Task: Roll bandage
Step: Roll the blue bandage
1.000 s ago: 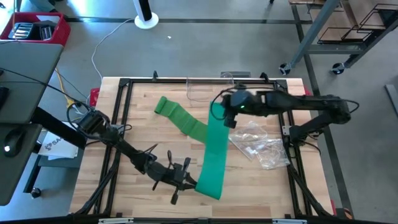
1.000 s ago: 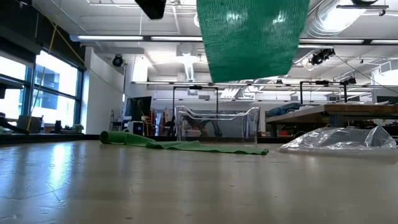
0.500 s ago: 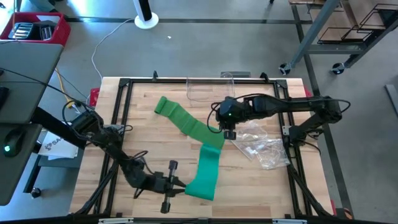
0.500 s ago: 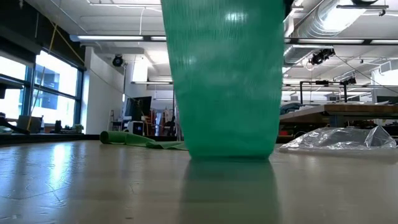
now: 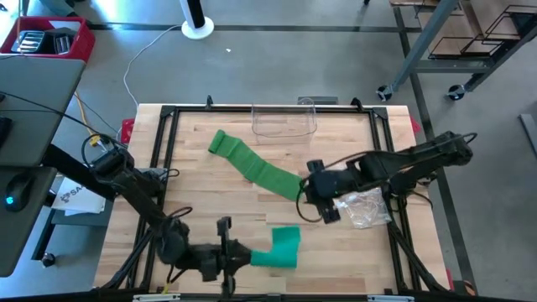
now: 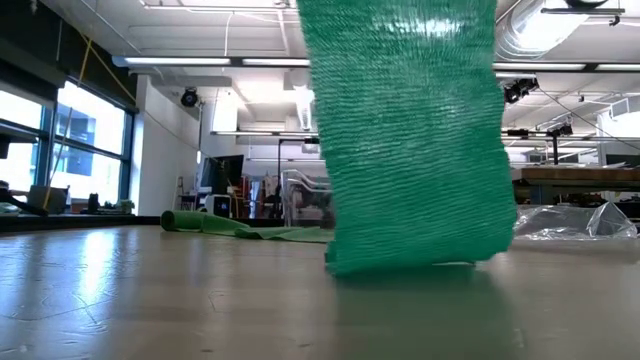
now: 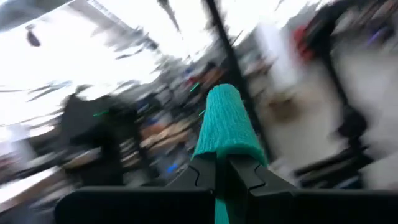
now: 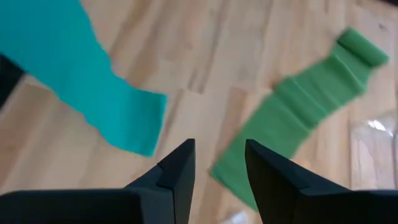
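My left gripper [image 5: 245,256] is near the table's front edge, shut on a bright green bandage [image 5: 284,249]. In the low view this bandage [image 6: 410,140] hangs as a broad strip. My right gripper [image 5: 312,200] hovers open over the middle of the table, between that bandage and a second, duller green bandage [image 5: 256,166]. The second one lies flat on the wood, its rolled end [image 5: 220,143] toward the far left. In the right wrist view my open fingers [image 8: 219,149] hold nothing; the bright strip's free end [image 8: 140,127] and the duller strip [image 8: 305,106] lie beyond them. My left gripper pinches the bright green bandage [image 7: 222,163] between its two shut fingers, coming level from the table's left. Beyond the fingertips the strip rises and folds over [image 7: 227,102]. It hangs slack, and its lower edge [image 6: 420,262] rests on the table.
A crumpled clear plastic bag [image 5: 362,205] lies right beside my right gripper. A clear plastic box [image 5: 285,122] stands at the far edge. A black frame [image 5: 168,113] runs around the tabletop. Bare wood shows at the near right and on the left side.
My right gripper has opened, let go of the bright bandage's upper end and moved toward the near edge. My left gripper has risen, still shut. The strip, stretched between both grippers before, has dropped slack and now hangs from the left one.
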